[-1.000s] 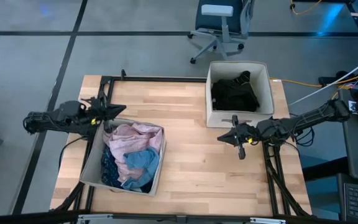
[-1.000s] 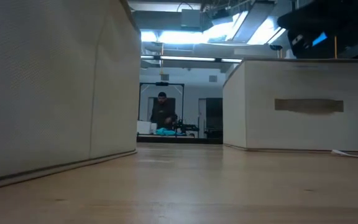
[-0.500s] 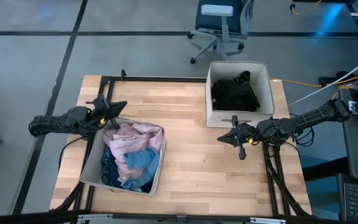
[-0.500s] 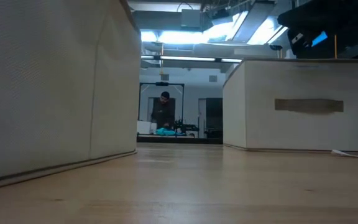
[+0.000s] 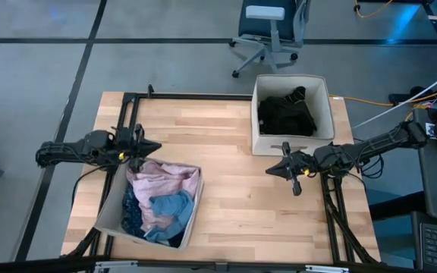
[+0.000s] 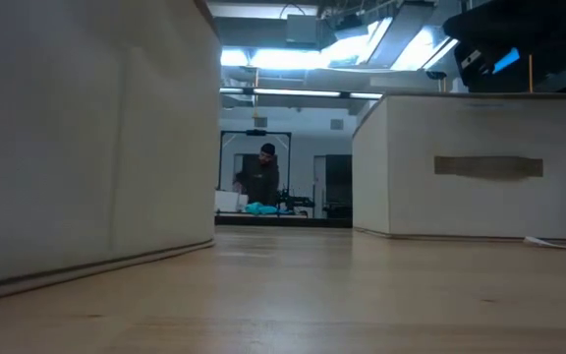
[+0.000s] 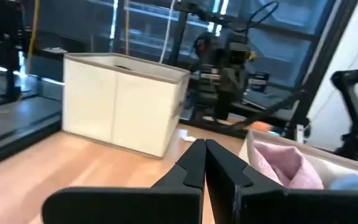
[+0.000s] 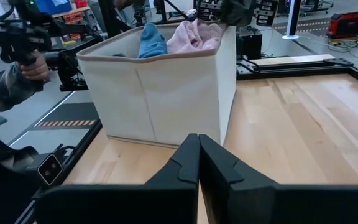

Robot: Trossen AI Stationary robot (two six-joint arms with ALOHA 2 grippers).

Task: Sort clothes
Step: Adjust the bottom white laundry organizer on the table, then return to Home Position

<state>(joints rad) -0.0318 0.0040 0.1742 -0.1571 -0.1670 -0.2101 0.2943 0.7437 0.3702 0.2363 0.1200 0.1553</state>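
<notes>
I read the loose clothes as split between two beige fabric square bins. The pink patterned top (image 5: 164, 170) lies heaped at the top of the near bin (image 5: 109, 206), with a blue denim piece (image 5: 171, 206) just beside it and a dark patterned garment (image 5: 130, 211) against the bin's wall. The black pieces (image 5: 285, 112) fill the far bin (image 5: 256, 136), which stands well apart from the near bin, toward the tabletop's back edge.

My left gripper (image 5: 152, 146) sits just at the near bin's back rim, touching or almost touching the pink top's edge; I cannot tell which. Its arm reaches in flat and low from the tabletop's side edge. In the left wrist view the jaws are pressed together, holding nothing, with the pink cloth (image 7: 281, 165) just beside them and the far bin (image 7: 126, 102) beyond.

My right gripper (image 5: 271, 171) hovers over bare wood between the two bins, just in front of the far bin, its arm stretched level from the other side. Its jaws are also pressed together and empty, pointing at the near bin's corner (image 8: 166, 93).

The light wooden tabletop (image 5: 226, 205) carries both bins. A grey office chair (image 5: 268, 30) stands on the floor behind the far bin, and a person (image 6: 260, 179) stands far back in the room.
</notes>
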